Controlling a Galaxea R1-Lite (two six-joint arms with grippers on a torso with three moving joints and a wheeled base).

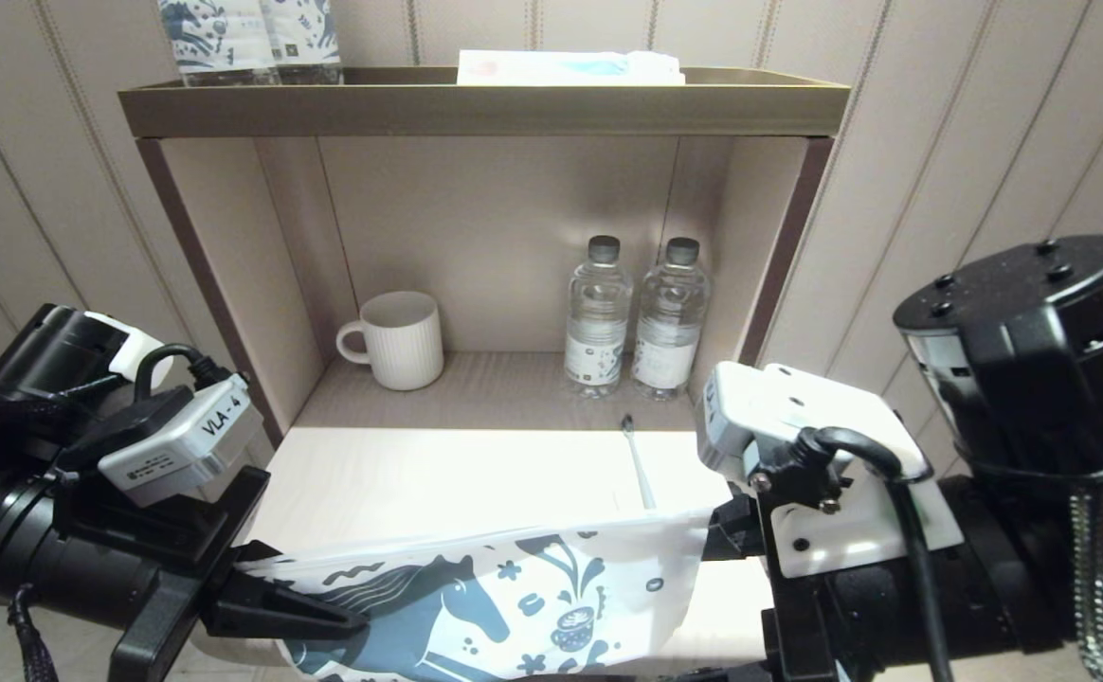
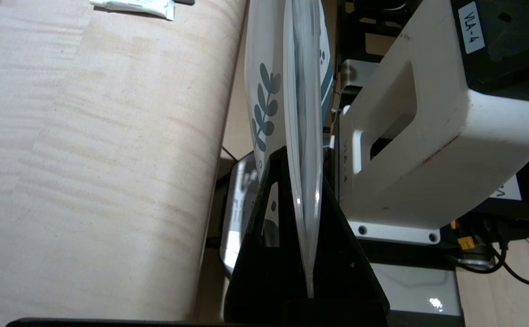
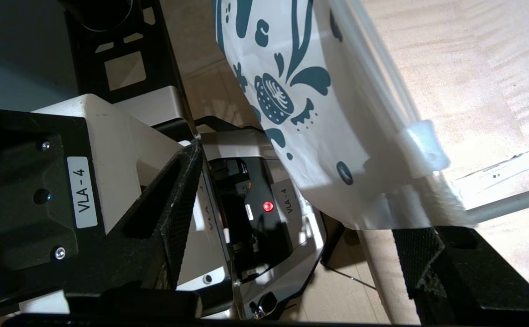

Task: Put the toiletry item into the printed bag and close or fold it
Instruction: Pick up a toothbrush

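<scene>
Left gripper [image 1: 324,611]: nearest the camera, low on the left; jaws clamped flat on the left edge of the printed bag [image 1: 514,597], the bag's rim pinched between them in the left wrist view.
Right gripper [image 3: 301,236]: low on the right at the bag's other end; jaws stand apart, the bag's corner hanging between them and resting near one finger, not pinched.
Printed bag: held up in the air over the near edge of the table [image 1: 400,474], stretched sideways between the two arms; white, dark blue horse, flowers and squiggles; a clear slider clip [image 3: 421,147] sits on its top seam near the right end.
Toiletry item [image 1: 637,464]: slim white toothbrush, dark bristle head pointing away, lying on the table just behind the bag's top edge; still outside the bag.
Step in hand (judgement): right gripper at the bag's mouth end, likely to take hold there or free itself for the toothbrush.
How to do it well (judgement): keep the left grip fixed so the mouth stays taut; take the brush by mid-handle, feed it lengthwise.
Farther back: mug [image 1: 400,339] and two water bottles [image 1: 632,317] in the shelf niche [image 1: 476,388].
</scene>
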